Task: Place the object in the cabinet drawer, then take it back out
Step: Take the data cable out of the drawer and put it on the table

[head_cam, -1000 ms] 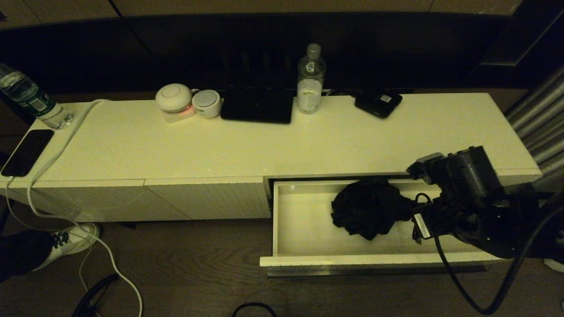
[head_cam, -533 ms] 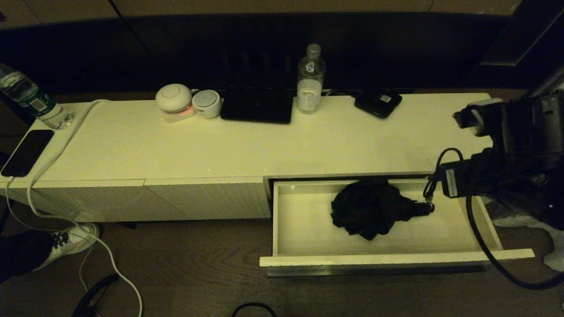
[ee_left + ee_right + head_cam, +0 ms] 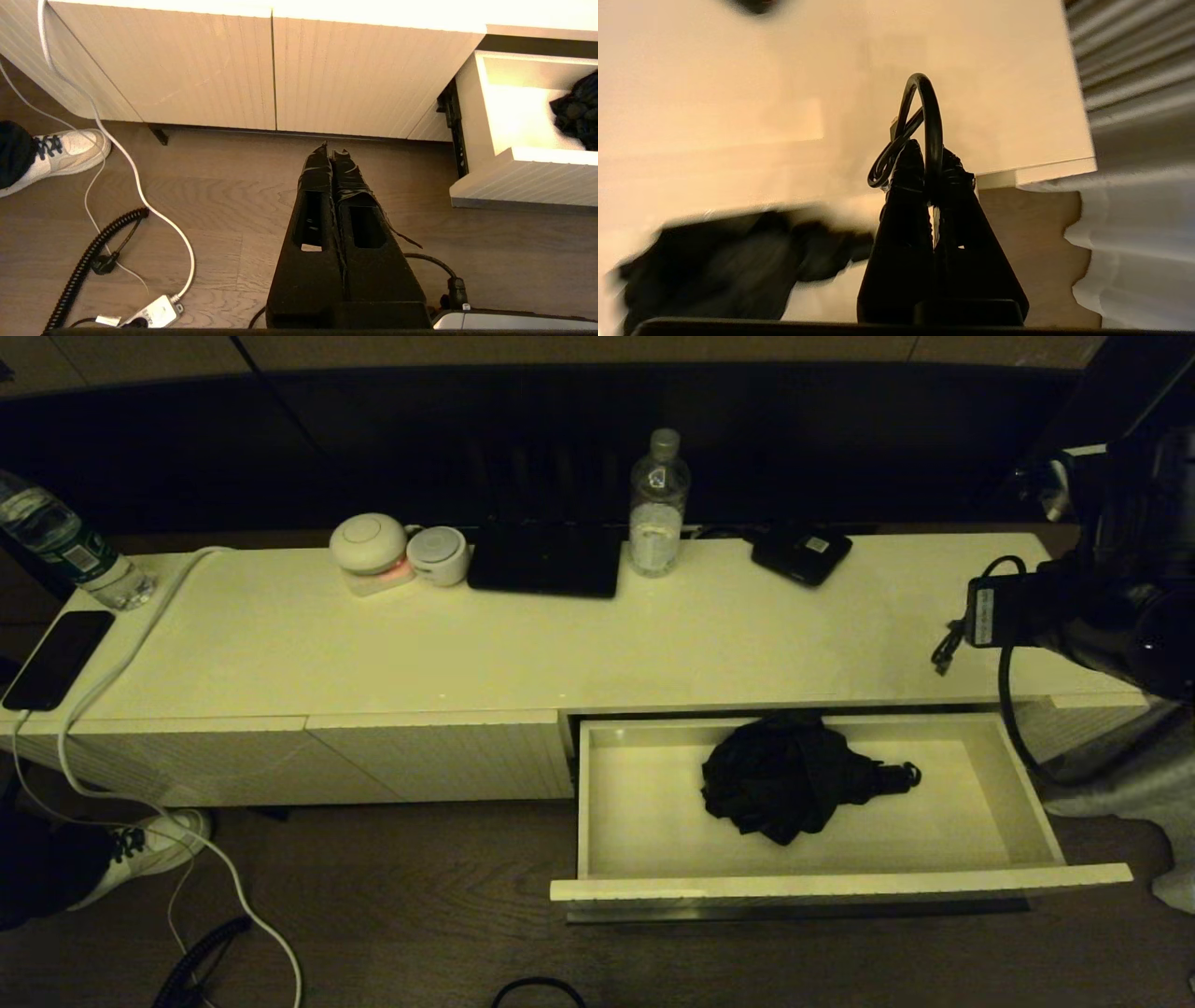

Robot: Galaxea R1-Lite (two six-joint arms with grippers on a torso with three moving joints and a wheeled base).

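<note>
The cabinet drawer [image 3: 840, 885] stands pulled out at the cabinet's right end, white inside, with a dark strip under its front. A crumpled black object [image 3: 784, 779], like a folded umbrella with a short handle and loop, lies in the drawer's middle. It also shows as the black object [image 3: 577, 114] in the left wrist view and, blurred, [image 3: 714, 261] in the right wrist view. My right arm [image 3: 1111, 607] is raised above the cabinet's right end, clear of the drawer. The right gripper [image 3: 930, 154] is shut and holds a thin black cable, looped between its fingers. The left gripper [image 3: 331, 151] is shut, low over the floor.
On the cabinet top [image 3: 560, 644] stand a water bottle [image 3: 658, 504], a black flat device [image 3: 546, 560], two round white gadgets [image 3: 369, 543], a black box [image 3: 801, 553], a phone [image 3: 56, 658] and a white cable [image 3: 121, 644]. A shoe [image 3: 140, 849] is on the floor. Curtains [image 3: 1148, 579] hang at right.
My right arm has lifted out of the drawer, moving up and to the right, away from the black object. The object stays lying in the drawer.
</note>
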